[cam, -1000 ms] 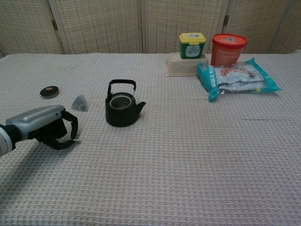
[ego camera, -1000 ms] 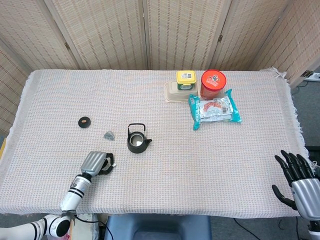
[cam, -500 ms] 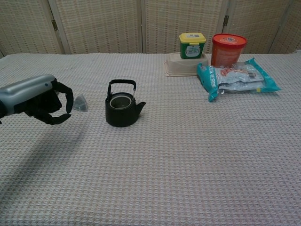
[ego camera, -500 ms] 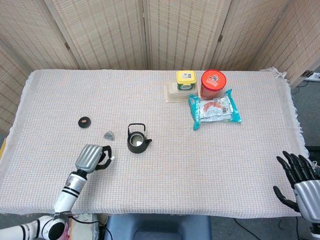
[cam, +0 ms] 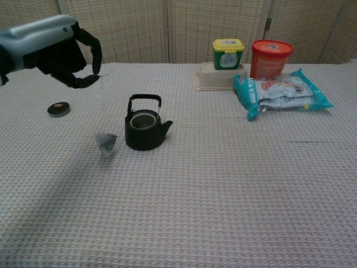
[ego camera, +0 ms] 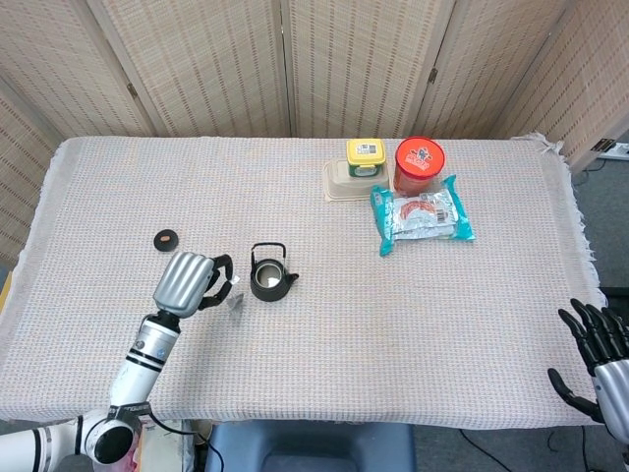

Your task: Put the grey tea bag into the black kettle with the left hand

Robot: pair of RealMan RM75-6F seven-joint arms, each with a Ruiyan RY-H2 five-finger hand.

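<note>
Left hand (cam: pixel 58 50) raised above the table (ego camera: pixel 324 334), fingers curled in, thumb and a finger pinched on a thin string; the grey tea bag (cam: pixel 105 142) dangles from it, just left of the black kettle (cam: pixel 144 130), not in it. Whether the bag touches the cloth: cannot tell. Kettle upright, lid off, handle up, spout pointing right. Small black lid (ego camera: pixel 167 239) lies well left of the kettle. Right hand (ego camera: pixel 598 346) at the table's near right edge, fingers spread, holding nothing. Far side: yellow-lidded tub (ego camera: pixel 366 157) on a beige tray (ego camera: pixel 339 184), red tub (ego camera: pixel 419 164), teal snack packet (ego camera: pixel 423 215)
</note>
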